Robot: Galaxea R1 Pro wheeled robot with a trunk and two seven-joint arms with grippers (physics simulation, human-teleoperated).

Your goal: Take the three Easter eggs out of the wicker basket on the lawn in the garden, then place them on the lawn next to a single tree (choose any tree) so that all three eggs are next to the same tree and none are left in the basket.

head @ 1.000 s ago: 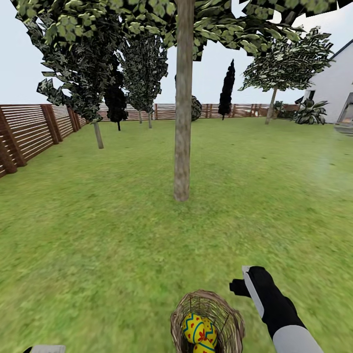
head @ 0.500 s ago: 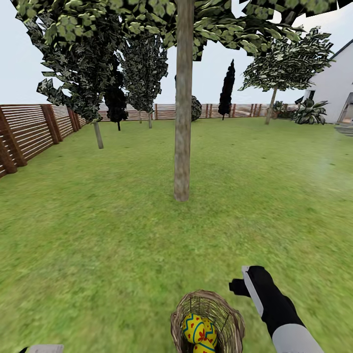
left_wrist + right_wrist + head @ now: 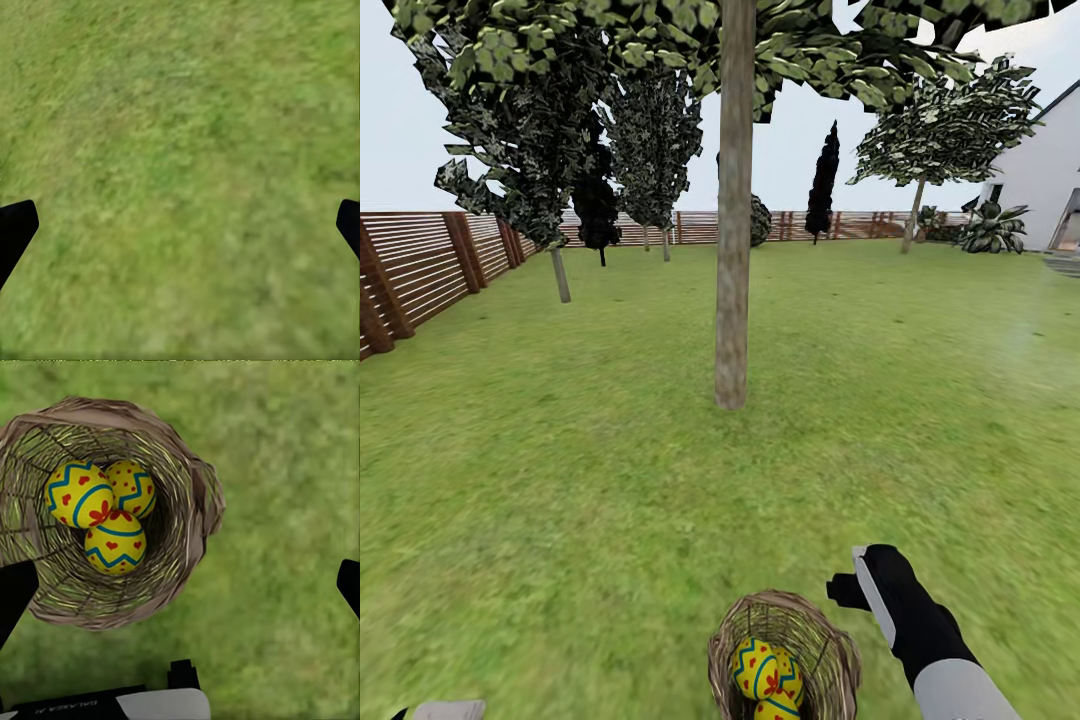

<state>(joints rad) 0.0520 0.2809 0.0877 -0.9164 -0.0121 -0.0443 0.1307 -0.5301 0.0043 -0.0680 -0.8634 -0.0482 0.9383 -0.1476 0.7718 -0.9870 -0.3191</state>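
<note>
Three Easter eggs (image 3: 105, 517) in wicker basket (image 3: 191, 487); right end effector (image 3: 180, 585) wide open above, empty; left end effector (image 3: 180, 225) too.

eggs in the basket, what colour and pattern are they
Bright yellow eggs with blue zigzag bands and red hearts and dots, clearest in the right wrist view.

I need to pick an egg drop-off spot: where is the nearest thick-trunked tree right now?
In the head view the tree stands straight ahead at centre, beyond the wicker basket across open lawn.
</note>
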